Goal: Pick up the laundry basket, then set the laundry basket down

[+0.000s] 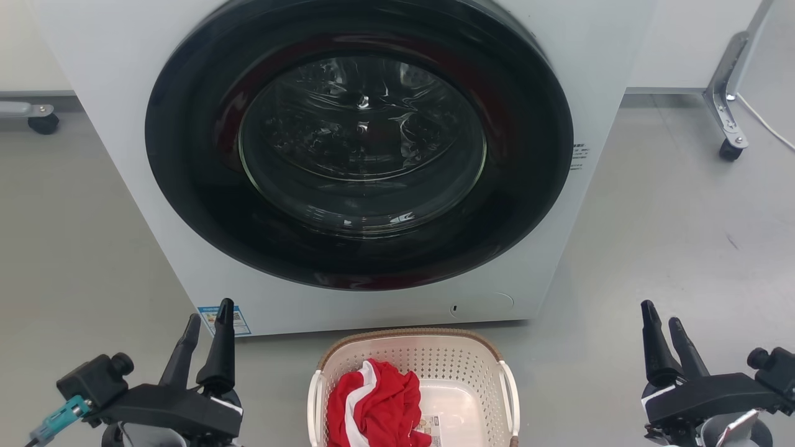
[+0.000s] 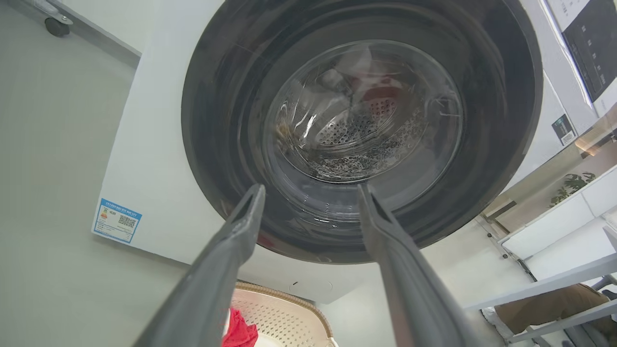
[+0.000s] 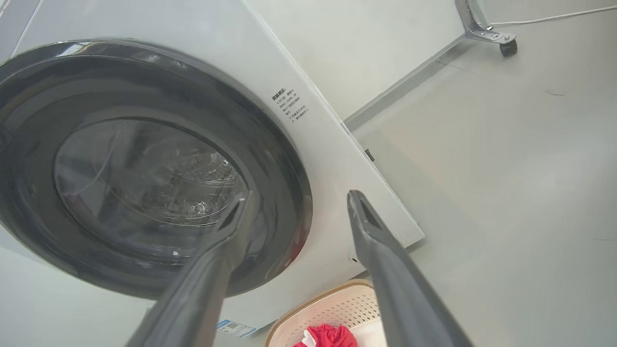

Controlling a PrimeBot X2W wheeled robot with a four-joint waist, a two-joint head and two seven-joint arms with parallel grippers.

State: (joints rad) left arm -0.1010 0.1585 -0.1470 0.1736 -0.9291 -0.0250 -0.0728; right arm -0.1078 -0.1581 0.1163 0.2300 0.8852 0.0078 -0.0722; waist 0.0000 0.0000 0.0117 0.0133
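Two grippers are hanging open and empty, left gripper (image 1: 209,312) and right gripper (image 1: 661,313), and the laundry basket (image 1: 459,366) is sitting about midway between them.

A pale grey floor (image 1: 683,236) is shown. A white washing machine (image 1: 602,74) is stood on it, and a laundry basket (image 1: 463,363) is set just before the machine. Near the floor's far edge, a wheeled frame leg (image 1: 730,149) is seen at each side.

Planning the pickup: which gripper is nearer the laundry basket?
Left. The left gripper sits close left of the laundry basket; the right gripper is farther, to its right.
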